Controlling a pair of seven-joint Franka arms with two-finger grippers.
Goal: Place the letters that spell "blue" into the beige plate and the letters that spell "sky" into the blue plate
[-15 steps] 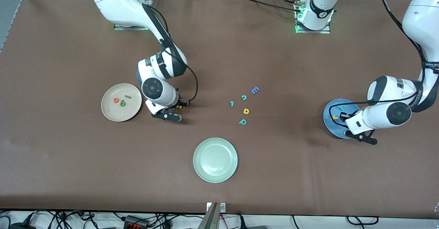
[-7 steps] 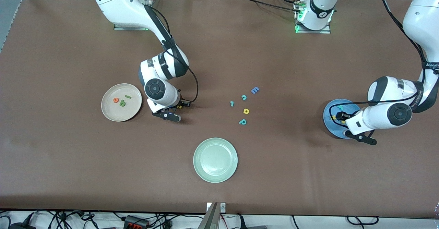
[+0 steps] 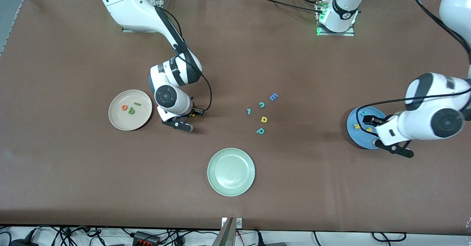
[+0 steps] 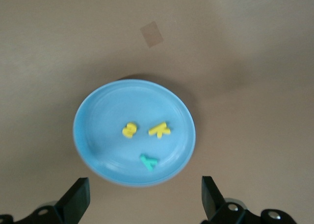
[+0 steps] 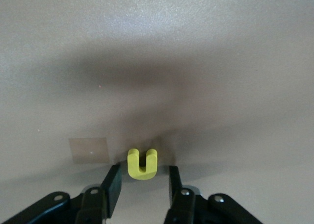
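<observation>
The beige plate (image 3: 118,118) holds the orange e (image 3: 124,108), dark green b (image 3: 131,110) and green l (image 3: 137,104). Beside it, toward the table's middle, my right gripper (image 3: 190,115) is low at the table. In the right wrist view the yellow u (image 5: 142,163) lies between its fingertips; the right gripper (image 5: 143,174) is open, with a small gap on each side of the letter. The blue plate (image 4: 98,116) (image 3: 358,137) holds the yellow s (image 4: 129,130), yellow k (image 4: 160,130) and teal y (image 4: 148,162). My left gripper (image 4: 144,200) (image 3: 369,120) hangs wide open and empty high over the plate.
A pale green plate (image 3: 231,171) sits nearer the front camera, mid-table. Loose letters lie at the middle: a blue E (image 3: 273,97), two small teal letters (image 3: 261,105) (image 3: 249,111), a yellow letter (image 3: 264,119) and a teal p (image 3: 260,130).
The left gripper opened, left the yellow s in the blue plate, and lifted away toward its end of the table. The right gripper's jaws narrowed around the yellow u.
</observation>
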